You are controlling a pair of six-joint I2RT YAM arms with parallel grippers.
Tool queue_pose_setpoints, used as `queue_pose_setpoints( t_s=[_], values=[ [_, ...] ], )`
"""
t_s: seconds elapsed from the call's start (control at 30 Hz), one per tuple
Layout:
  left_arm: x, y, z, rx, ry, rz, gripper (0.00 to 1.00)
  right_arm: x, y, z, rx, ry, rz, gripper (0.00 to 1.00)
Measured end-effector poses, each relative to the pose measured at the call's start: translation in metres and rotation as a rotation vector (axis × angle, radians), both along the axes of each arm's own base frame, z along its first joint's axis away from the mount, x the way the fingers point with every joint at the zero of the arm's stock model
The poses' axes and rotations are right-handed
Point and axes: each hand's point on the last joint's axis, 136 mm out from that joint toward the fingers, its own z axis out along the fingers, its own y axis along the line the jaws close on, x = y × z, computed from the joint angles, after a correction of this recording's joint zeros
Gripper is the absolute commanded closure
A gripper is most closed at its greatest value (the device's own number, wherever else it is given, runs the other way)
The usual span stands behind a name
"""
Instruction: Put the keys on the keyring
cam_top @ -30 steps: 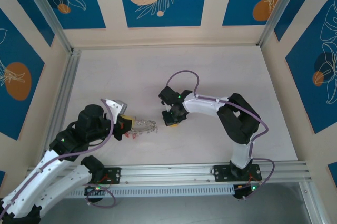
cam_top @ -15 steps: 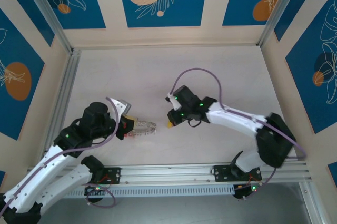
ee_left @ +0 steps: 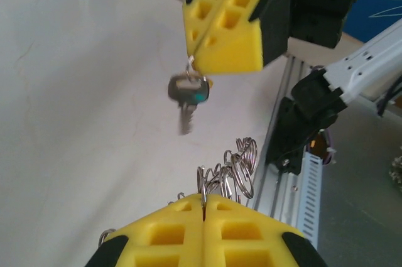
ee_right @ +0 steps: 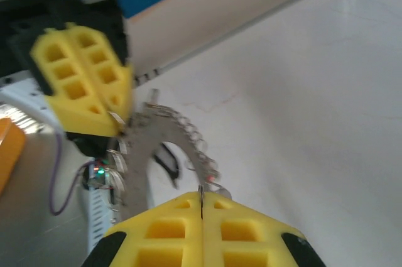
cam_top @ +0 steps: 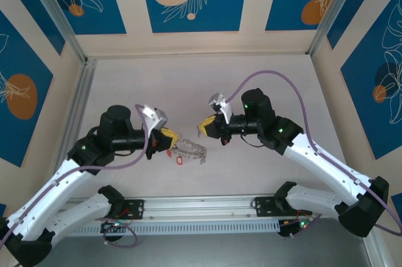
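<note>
The task looks to be partway through. The left gripper (cam_top: pixel 169 138) is clamped shut on the left edge of the keyring (cam_top: pixel 190 150) and holds it above the table (cam_top: pixel 188 85), near the middle. Its rim of small loops points right, toward the other arm. In the top view a red tag (cam_top: pixel 180 160) hangs under the ring. From the right wrist a dark key head (ee_right: pixel 166 160) dangles inside the ring's arc (ee_right: pixel 160 132). So at least one or two keys seem to be threaded on already, though blur keeps me from counting them.

The right gripper (cam_top: pixel 205 129) is closed too. In the left wrist view its tips (ee_left: pixel 196 53) pinch the small loop of a dark-headed key (ee_left: pixel 186 91), which hangs free below them and is not yet on the ring.

This key is near the keyring but apart from it, just to the right and slightly farther back. In the left wrist view, bare table shows between the key and the ring's wire loops (ee_left: pixel 235 166). Those loops stick out just past the left gripper's closed fingers (ee_left: pixel 182 235).

What is left, as I judge it, is to bring the key's loop to one of the rim loops and work it on. I cannot tell how many more keys wait after this one.
</note>
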Motion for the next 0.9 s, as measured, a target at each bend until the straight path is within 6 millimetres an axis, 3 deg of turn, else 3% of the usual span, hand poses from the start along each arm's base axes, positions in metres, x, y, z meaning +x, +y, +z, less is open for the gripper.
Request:
queue_pose_setpoints(
  t_s=[0.17, 0.37, 0.53, 0.9],
  values=[
    [0.002, -0.011, 0.012, -0.043, -0.007, -0.046, 1.0, -0.021, 0.001, 0.022, 0.075, -0.01, 0.109, 1.0],
    [0.004, -0.02, 0.029, -0.093, -0.019, -0.081, 1.0, -0.03, 0.002, 0.04, 0.144, -0.032, 0.176, 1.0],
    [0.003, -0.026, 0.029, -0.1, -0.002, -0.113, 1.0, -0.028, 0.003, 0.051, 0.197, -0.067, 0.167, 1.0],
    [-0.001, -0.034, 0.032, -0.122, 0.005, -0.165, 1.0, -0.022, 0.002, 0.054, 0.209, -0.093, 0.129, 1.0]
  ],
)
